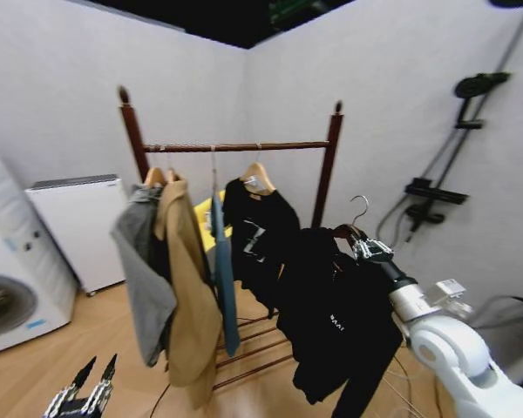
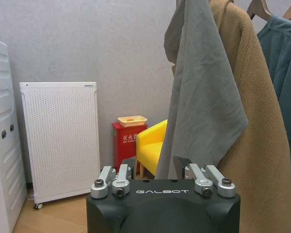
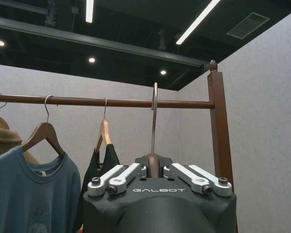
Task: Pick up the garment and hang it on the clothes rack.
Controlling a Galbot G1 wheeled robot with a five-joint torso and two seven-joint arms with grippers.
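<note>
Right gripper (image 1: 363,245) clamped on wooden hanger (image 3: 153,165), garment (image 1: 336,322) dangling lower right of frame, short of clothes rack (image 1: 235,147). Left gripper (image 1: 89,387) idle lower left, jaws apart. Risk: hook (image 3: 154,116) undershooting rod, snagging neighbouring shirt.

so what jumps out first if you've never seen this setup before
The right tool draws the eye first: it holds a black long-sleeved top by its wooden hanger, in front of the rack and low to its right, the hook not yet on the rod. Behind stands the dark wooden clothes rack, already carrying a tan coat, a grey garment and a black shirt with a pale graphic. The left tool waits low at the left.
</note>
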